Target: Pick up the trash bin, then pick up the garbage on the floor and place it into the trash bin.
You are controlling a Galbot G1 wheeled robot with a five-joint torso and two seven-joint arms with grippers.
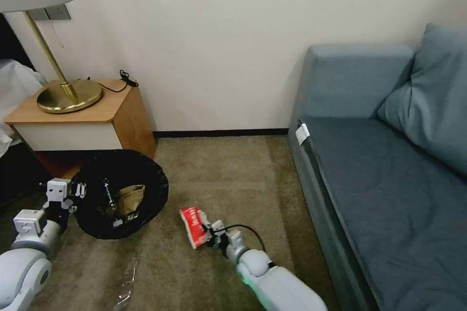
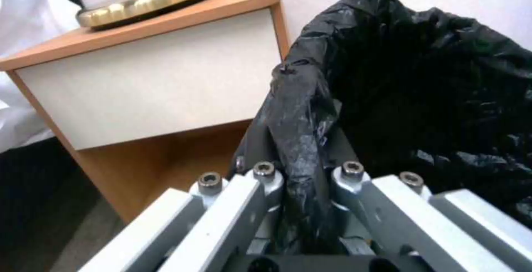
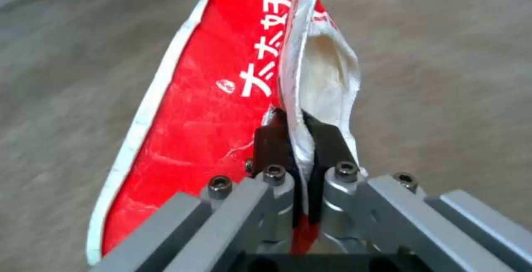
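Observation:
The trash bin hangs tilted at the left, its black bag-lined mouth facing me, with a crumpled brown paper bag inside. My left gripper is shut on the bin's rim; in the left wrist view the black bag is pinched between the pads. My right gripper is shut on a red-and-white wrapper, held over the floor to the right of the bin. In the right wrist view the wrapper stands up from the closed gripper. A clear plastic wrapper lies on the carpet near the bottom edge.
A wooden nightstand with a brass lamp stands just behind the bin at the left. A blue-grey sofa fills the right side. Open carpet lies between them up to the wall.

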